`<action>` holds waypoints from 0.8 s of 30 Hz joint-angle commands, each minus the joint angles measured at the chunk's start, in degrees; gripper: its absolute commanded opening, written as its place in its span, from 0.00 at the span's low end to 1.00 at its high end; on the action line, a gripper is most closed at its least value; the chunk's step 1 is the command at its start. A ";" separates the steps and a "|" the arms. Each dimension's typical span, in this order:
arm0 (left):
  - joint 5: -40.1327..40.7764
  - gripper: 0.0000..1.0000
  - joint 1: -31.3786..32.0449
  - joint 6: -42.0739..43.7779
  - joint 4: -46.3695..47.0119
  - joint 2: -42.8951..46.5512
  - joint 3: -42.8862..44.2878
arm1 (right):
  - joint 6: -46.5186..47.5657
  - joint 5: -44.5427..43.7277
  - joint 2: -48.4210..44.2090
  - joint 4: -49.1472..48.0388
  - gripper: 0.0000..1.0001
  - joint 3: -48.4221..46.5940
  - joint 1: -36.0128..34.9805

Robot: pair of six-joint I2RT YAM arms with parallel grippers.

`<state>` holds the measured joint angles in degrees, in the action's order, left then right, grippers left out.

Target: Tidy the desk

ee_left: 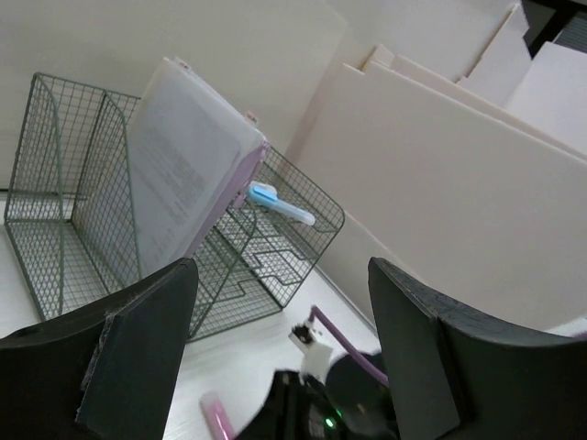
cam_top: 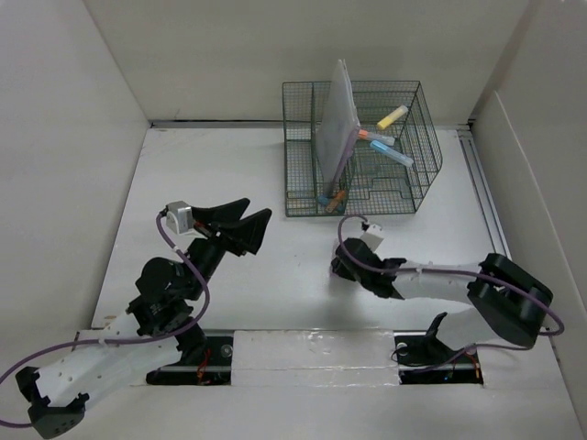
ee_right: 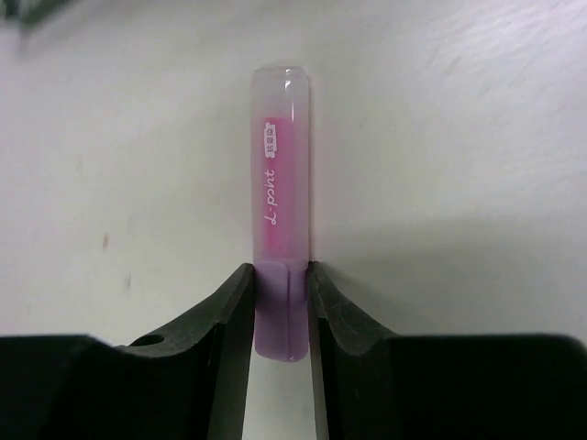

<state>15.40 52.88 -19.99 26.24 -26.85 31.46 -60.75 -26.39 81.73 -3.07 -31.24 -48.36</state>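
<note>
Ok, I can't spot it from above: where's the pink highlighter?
In the right wrist view the pink highlighter lies on the desk, its near end between the fingers of the right gripper, in front of the wire basket.

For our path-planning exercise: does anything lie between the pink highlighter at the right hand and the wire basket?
Nothing visible does. The right hand grips the pink highlighter, and the desk from there to the wire basket shows bare.
</note>
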 commanded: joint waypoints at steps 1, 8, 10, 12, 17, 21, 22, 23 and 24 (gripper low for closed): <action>2.26 0.71 0.20 1.00 1.36 -1.45 0.79 | -2.53 -1.38 -4.55 2.89 0.10 1.19 -9.35; 18.05 0.72 0.20 -1.54 -2.94 -3.12 1.85 | 9.49 -7.34 -15.71 7.46 0.11 -9.34 -19.92; 23.94 0.75 0.20 -1.28 -3.82 -3.21 1.06 | 18.93 -9.45 -21.24 6.68 0.11 -15.22 -19.93; 25.02 0.76 0.20 -1.28 -3.91 -3.29 0.45 | 21.35 -10.51 -22.40 6.24 0.12 -18.30 -19.93; 27.05 0.80 0.20 -0.31 -3.56 -6.36 -0.52 | 42.18 -15.36 -24.87 3.69 0.14 -29.29 -14.77; 27.05 0.83 0.20 -0.41 -3.48 -9.97 -1.05 | 48.97 -5.54 -19.87 1.66 0.14 -38.08 0.42; 27.05 0.84 0.20 -0.14 -3.04 -10.76 -1.23 | 49.50 -3.77 -18.21 2.19 0.14 -39.93 6.90; 26.97 0.84 0.20 -0.14 -2.95 -12.07 -1.32 | 49.85 -0.80 -14.71 2.02 0.14 -43.17 9.92; 26.97 0.84 0.20 -0.14 -3.12 -12.87 -0.88 | 50.11 0.80 -12.76 1.67 0.14 -44.68 12.82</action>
<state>41.04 52.90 -20.64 21.52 -37.87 31.05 -17.37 -32.08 63.59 -0.40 -71.72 -42.13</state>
